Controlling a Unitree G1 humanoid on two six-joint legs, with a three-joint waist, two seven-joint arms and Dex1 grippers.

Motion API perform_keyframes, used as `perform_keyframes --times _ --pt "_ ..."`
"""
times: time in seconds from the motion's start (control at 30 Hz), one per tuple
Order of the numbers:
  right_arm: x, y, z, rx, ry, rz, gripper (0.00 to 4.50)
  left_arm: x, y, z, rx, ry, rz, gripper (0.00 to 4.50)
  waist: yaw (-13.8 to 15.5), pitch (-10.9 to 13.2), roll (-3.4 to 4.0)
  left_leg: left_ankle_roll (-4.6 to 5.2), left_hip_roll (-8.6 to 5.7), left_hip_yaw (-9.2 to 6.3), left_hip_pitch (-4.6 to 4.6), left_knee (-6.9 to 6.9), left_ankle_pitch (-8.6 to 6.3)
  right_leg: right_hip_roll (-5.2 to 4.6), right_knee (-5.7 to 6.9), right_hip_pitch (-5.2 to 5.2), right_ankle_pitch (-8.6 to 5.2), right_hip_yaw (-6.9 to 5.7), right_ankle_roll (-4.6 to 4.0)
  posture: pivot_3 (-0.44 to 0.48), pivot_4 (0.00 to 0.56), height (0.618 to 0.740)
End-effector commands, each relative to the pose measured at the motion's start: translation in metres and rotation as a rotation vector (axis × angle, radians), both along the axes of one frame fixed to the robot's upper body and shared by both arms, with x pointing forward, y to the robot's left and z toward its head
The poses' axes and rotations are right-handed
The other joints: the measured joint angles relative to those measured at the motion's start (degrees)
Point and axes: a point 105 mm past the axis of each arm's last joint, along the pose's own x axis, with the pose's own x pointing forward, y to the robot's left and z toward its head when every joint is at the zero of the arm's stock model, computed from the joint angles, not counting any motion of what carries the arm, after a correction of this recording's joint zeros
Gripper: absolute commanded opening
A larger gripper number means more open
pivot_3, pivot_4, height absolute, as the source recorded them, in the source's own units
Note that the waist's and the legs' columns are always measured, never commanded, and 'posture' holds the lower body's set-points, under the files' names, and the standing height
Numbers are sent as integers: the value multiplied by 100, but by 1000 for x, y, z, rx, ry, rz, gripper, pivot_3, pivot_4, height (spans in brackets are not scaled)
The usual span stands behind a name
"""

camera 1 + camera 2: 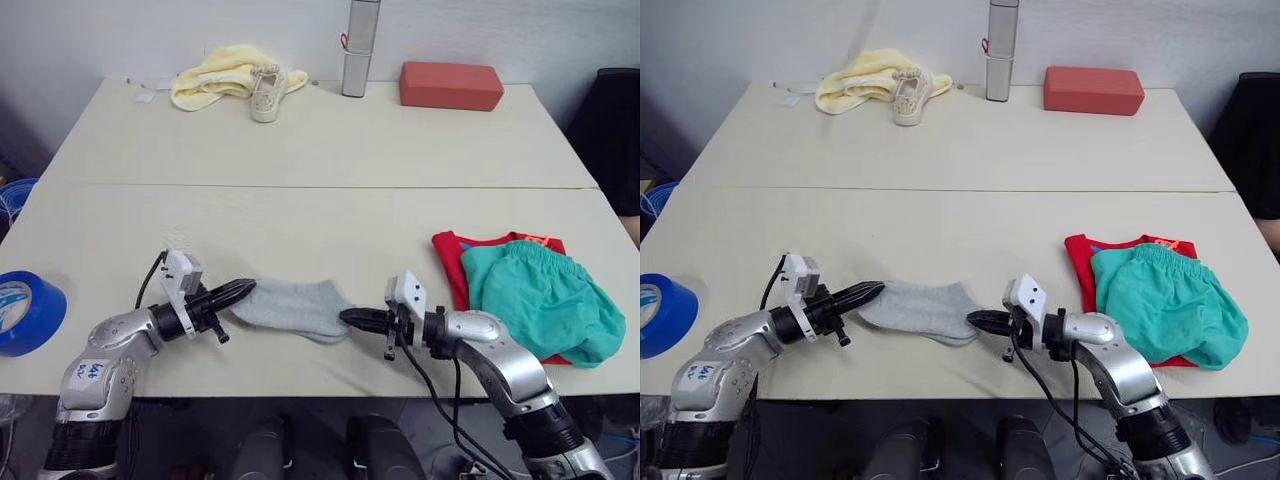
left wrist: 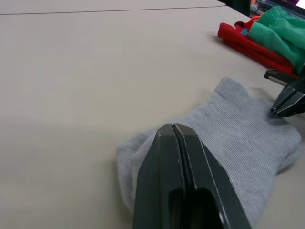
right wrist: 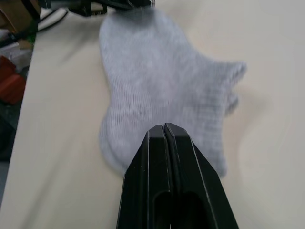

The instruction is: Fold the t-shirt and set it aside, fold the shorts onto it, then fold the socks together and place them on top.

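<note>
In the left eye view, the socks [image 1: 293, 307] lie flat as one grey shape low in the middle of the frame, on the near table [image 1: 320, 220]. The left gripper [image 1: 243, 290] meets their left end and the right gripper [image 1: 352, 319] their right end, tips pointing toward each other. At the right edge the shorts [image 1: 540, 298] rest on the t-shirt [image 1: 455, 262], well apart from the socks. Along the top sit a yellow cloth [image 1: 220, 72], a white shoe [image 1: 267, 92], a silver cylinder [image 1: 360, 48] and a red block [image 1: 451, 85]. A roll of blue tape [image 1: 27, 312] shows at the left edge.

The right eye view gives the same layout, shifted slightly left.

In the left wrist view, the left claw's fingers are pressed together, tips over the sock's near edge; whether fabric is pinched between them cannot be told. The right claw's tip touches the sock at the right edge of the frame.

In the right wrist view, the right claw's fingers are also clenched together at the sock's near edge, and a pinch cannot be told. The left claw shows at the top, at the sock's far end.
</note>
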Motion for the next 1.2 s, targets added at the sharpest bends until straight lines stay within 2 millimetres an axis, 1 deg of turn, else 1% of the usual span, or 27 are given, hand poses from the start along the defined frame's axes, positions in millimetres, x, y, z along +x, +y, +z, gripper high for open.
perform_keyframes --times 0.03,0.1,0.17,0.27,0.33,0.47,0.57,0.63,0.67,0.7,0.77,0.8,0.87,0.93,0.97,1.03,1.1,1.17,1.2 --pt "2 13 12 35 -25 9 34 1 -11 7 52 -45 -46 0 3 0 0 0 0 0 0 0 0 0 2 -1 0 0 0 0 150 740" --pt "1 19 8 28 -20 20 34 4 -12 -2 92 -28 -40 0 4 0 0 0 -1 1 -1 0 0 0 6 -1 0 -1 0 0 150 740" --pt "3 19 1 1 -10 2 34 7 -12 -12 129 -10 -25 0 11 0 0 1 -2 2 -1 0 0 0 9 0 0 -1 0 0 150 740" --pt "5 12 -13 -41 14 -43 34 14 -9 -27 193 18 9 0 26 -1 -1 1 -3 3 -2 1 0 0 10 0 0 0 0 0 150 740" --pt "5 4 -19 -61 16 -56 34 16 -8 -31 206 22 15 0 27 -1 -1 1 -4 1 -2 3 -1 0 7 0 0 -1 0 0 150 740" --pt "2 -8 -16 -54 10 -69 34 13 -16 -25 154 -11 -47 0 19 -1 -2 1 -4 3 2 3 0 -1 7 1 0 1 0 0 150 740" --pt "-3 -10 -7 -17 3 -58 34 7 -25 -12 95 -50 -117 0 20 -1 -2 1 -4 3 1 5 -1 -2 7 2 0 1 0 0 150 740" --pt "-2 -15 0 11 16 -99 34 3 -32 -1 67 -79 -175 0 20 -1 -2 2 -4 2 0 5 -1 -2 6 2 0 1 0 0 150 740" --pt "0 -20 6 64 70 -156 34 1 -36 4 69 -96 -205 0 18 -1 -2 1 -3 1 0 4 0 -2 7 1 0 0 0 0 150 740" --pt "-7 -25 9 111 186 -166 34 0 -42 10 82 -118 -245 0 21 -1 -2 1 -2 1 0 4 0 -1 7 1 0 0 0 0 150 740" --pt "-19 -31 12 144 348 -180 34 -1 -49 15 118 -142 -291 0 50 -1 -1 2 -2 -6 -6 6 0 -3 8 0 0 0 0 0 150 740" --pt "-24 -32 12 143 390 -171 187 -1 -51 15 131 -146 -303 0 47 -1 -1 2 -2 -7 -7 8 0 -4 6 2 0 -1 0 0 150 740" --pt "-21 -36 13 157 421 -248 568 0 -53 13 151 -142 -313 0 44 -1 -1 3 -2 -8 -6 5 -1 -5 -2 3 0 0 -1 0 150 740" --pt "-26 -42 2 116 537 -292 1244 0 -54 9 169 -135 -326 0 8 -1 -1 2 -2 -7 -4 1 -1 -4 -4 1 0 0 -1 0 150 740" --pt "-28 -44 -3 122 610 -322 1647 0 -53 6 181 -131 -332 0 1 -1 -1 2 -2 -6 -5 -2 -1 -4 -3 0 0 0 -1 0 150 740" --pt "-29 -45 -7 146 700 -357 2314 0 -51 4 198 -127 -343 0 -1 -1 -1 1 0 -6 -5 -2 0 -2 -1 -2 -2 0 -4 0 150 740" --pt "-32 -41 -8 156 760 -352 3018 1 -48 2 215 -126 -344 0 -10 -1 -1 1 1 -4 -4 -2 0 0 1 -3 -2 1 -5 0 150 740" --pt "-32 -31 -11 177 818 -349 3799 3 -42 2 227 -127 -339 0 -5 -1 -2 2 2 -4 -5 -2 1 0 2 -3 -2 1 -5 0 150 740" --pt "-31 -29 -12 183 834 -353 4107 3 -40 2 230 -127 -338 0 -6 -2 -2 2 2 -5 -4 -1 1 0 2 -3 -3 1 -5 0 150 740"
